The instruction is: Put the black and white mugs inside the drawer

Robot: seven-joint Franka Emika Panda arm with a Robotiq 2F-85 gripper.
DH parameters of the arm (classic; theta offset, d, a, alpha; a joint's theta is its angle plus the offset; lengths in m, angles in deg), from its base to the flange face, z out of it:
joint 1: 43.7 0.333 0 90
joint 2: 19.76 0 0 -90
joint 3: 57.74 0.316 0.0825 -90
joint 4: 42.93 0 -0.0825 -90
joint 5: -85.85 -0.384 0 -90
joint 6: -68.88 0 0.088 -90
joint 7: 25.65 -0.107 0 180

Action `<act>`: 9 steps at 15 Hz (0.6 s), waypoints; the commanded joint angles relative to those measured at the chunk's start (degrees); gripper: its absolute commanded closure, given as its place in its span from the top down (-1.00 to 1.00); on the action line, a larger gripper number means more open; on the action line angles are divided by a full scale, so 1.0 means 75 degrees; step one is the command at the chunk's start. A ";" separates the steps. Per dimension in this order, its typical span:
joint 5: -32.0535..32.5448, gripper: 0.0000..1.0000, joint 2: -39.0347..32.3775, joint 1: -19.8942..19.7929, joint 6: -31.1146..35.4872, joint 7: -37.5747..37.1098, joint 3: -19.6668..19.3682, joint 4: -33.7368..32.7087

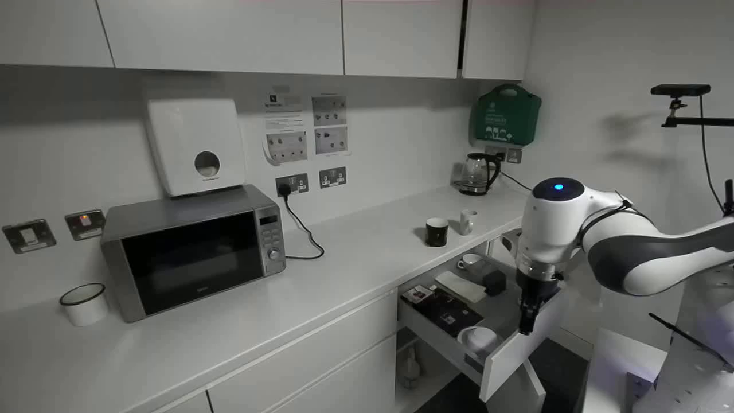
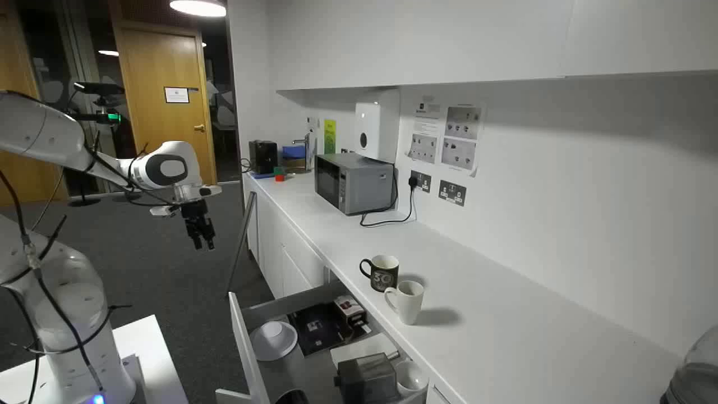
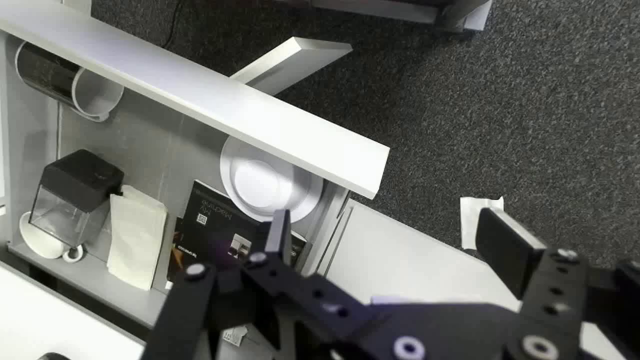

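Lower centre in an exterior view, the black mug (image 2: 383,275) and white mug (image 2: 410,303) are standing near the edge of the counter (image 2: 505,331), probably hard, slick and breakable, inviting a pinch at wall or handle; in the wrist view the drawer (image 3: 200,92) is showing room upper left, the gripper (image 3: 384,217) hovering spread, holding nothing

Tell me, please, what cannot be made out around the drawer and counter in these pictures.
Black mug and white mug, both exterior views: inner bottoms, hidden by their own walls.
Black "My Machine" booklet, wrist view: cover partly behind the gripper.
Dark object, wrist view: identity; bottom edge cuts it off.
Wall notice, both exterior views: print too small.
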 commanded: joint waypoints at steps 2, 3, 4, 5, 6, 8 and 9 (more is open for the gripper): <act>0.0150 1.00 -0.0062 0.0229 -0.0015 -0.0126 -0.0219 -0.0010; 0.0150 1.00 -0.0062 0.0229 -0.0015 -0.0126 -0.0219 -0.0010; 0.0150 1.00 -0.0062 0.0229 -0.0015 -0.0126 -0.0219 -0.0010; 0.0150 1.00 -0.0062 0.0229 -0.0015 -0.0126 -0.0219 -0.0010; 0.0150 1.00 -0.0062 0.0229 -0.0015 -0.0126 -0.0219 -0.0010; 0.0215 1.00 -0.0037 0.0185 0.0091 -0.0136 -0.0275 0.0019; 0.0291 1.00 -0.0057 0.0111 0.0138 -0.0181 -0.0297 0.0027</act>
